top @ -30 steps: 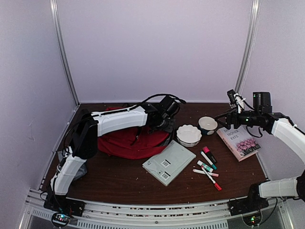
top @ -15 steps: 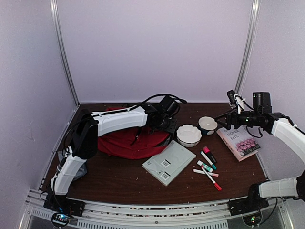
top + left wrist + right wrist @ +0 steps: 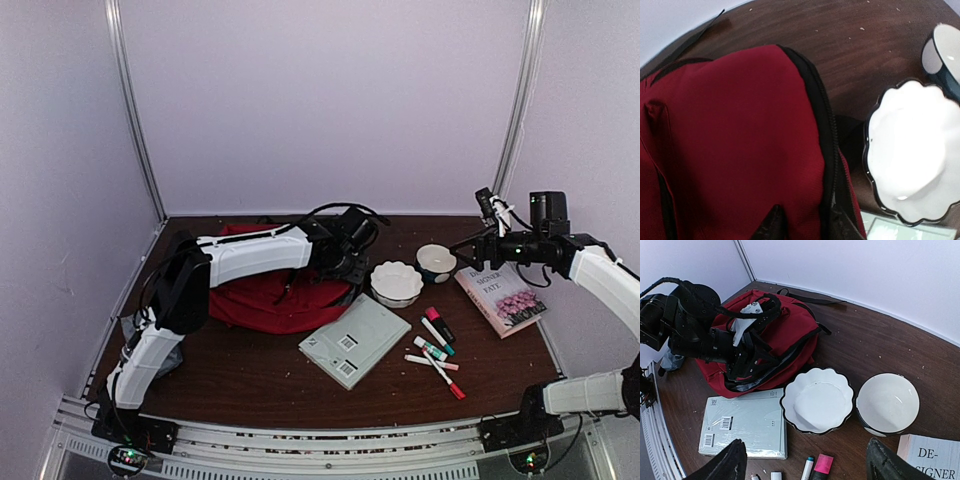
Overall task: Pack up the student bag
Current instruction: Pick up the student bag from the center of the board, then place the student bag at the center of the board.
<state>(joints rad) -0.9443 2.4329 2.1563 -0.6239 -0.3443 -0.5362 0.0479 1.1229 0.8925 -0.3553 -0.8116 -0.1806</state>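
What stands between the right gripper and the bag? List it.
Two bowls on the table: the scalloped bowl close beside the bag, the round bowl next to it, toward the right gripper. The left gripper sits at the bag's zipper edge facing them.

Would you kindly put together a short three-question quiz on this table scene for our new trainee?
1. True or false: in the top view, the large red fabric backpack lies left of the white scalloped bowl.
2. Which arm's gripper is at the backpack's black zipper? A left; B right; C neither.
3. How many white bowls stand on the dark wooden table?
Key: 1 true. 2 A, the left gripper. 3 two: the scalloped one and the round white bowl with a dark outside.
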